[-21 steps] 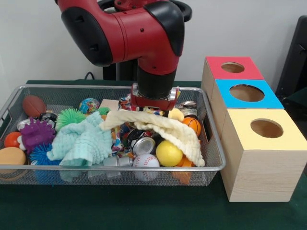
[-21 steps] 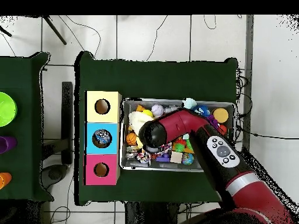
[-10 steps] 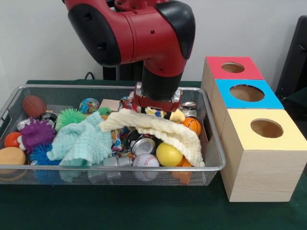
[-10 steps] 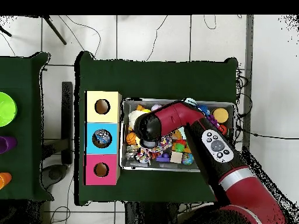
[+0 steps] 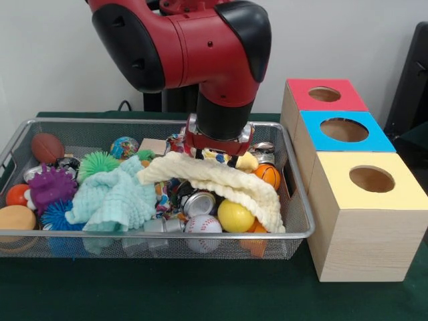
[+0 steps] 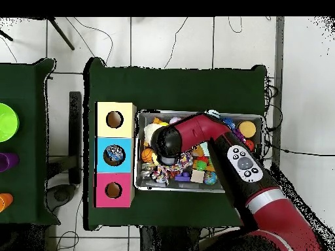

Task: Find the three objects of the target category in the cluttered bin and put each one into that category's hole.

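Note:
The wire bin (image 5: 100,122) is packed with balls, cloths, cans and toys. My gripper (image 5: 215,154) reaches down into its right half, just behind a cream cloth (image 5: 227,182) that drapes over the pile and hides its tip. Under the cloth's front edge lie a yellow ball (image 5: 235,214), a baseball (image 5: 202,226) and a silver can (image 5: 199,202). A small basketball (image 5: 269,175) sits to the right of the gripper. From above, the arm's wrist covers the gripper (image 6: 167,147) near the bin's left end (image 6: 139,151).
Three wooden boxes with round holes stand right of the bin: red (image 5: 324,93), blue (image 5: 344,129), yellow (image 5: 371,179). Something lies inside the blue box's hole (image 6: 114,155). A mint cloth (image 5: 114,197), purple spiky toy (image 5: 50,187) and football (image 5: 47,147) fill the bin's left.
The arm shifted a little to the right over the bin during the first half second, then held still. The cream cloth barely moved.

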`<action>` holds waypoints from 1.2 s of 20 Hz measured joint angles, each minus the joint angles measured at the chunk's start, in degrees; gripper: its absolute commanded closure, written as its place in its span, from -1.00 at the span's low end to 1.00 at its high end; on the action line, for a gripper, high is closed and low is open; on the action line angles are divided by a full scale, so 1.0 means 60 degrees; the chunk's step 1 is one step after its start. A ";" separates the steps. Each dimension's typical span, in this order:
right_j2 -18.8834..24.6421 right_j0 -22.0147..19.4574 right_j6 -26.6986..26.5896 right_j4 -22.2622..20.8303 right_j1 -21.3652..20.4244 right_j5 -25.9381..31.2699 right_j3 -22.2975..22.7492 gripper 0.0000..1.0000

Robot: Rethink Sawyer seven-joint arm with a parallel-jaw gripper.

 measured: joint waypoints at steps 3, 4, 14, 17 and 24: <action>-0.0033 0.0000 0.0000 0.0139 -0.0011 0.0146 -0.0011 -1.00; -0.0037 -0.0007 0.0000 0.0239 -0.0029 0.0234 -0.0011 -1.00; -0.0039 -0.0207 0.0000 0.0721 -0.0668 0.0303 -0.0008 -1.00; -0.0040 -0.0241 0.0000 0.0846 -0.0916 0.0382 -0.0008 -1.00; -0.0039 -0.0110 0.0000 0.1042 -0.1607 0.0818 -0.0069 -1.00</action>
